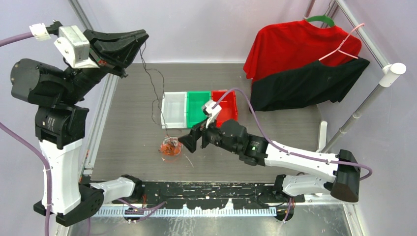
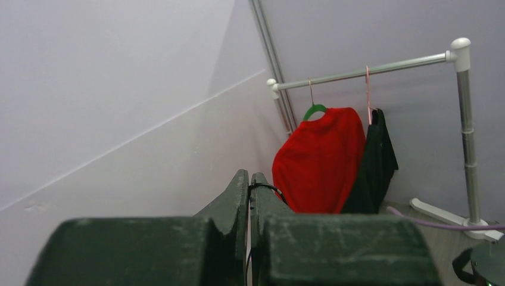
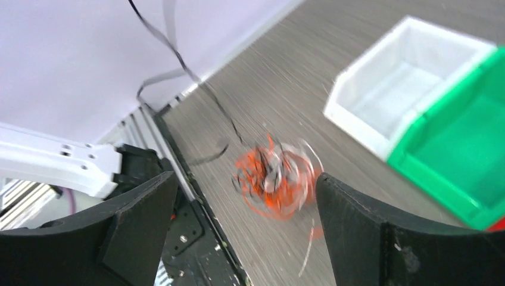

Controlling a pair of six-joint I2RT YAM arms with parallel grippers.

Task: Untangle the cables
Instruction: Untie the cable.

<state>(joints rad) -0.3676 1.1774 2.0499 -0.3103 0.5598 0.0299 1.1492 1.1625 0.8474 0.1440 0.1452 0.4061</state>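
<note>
Left gripper (image 1: 144,37) pinches the limp, light black cable (image 3: 199,81) above the tangle (image 1: 171,147); right gripper (image 1: 188,141), spread wide beside it, should pin it.

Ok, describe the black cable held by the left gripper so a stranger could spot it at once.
On the grey table, find the white bin beside the green bin. On its near side lies an orange tangle. From there the black cable runs up to the shut left gripper: the one dark strand stretched through the air, not bunched.
</note>
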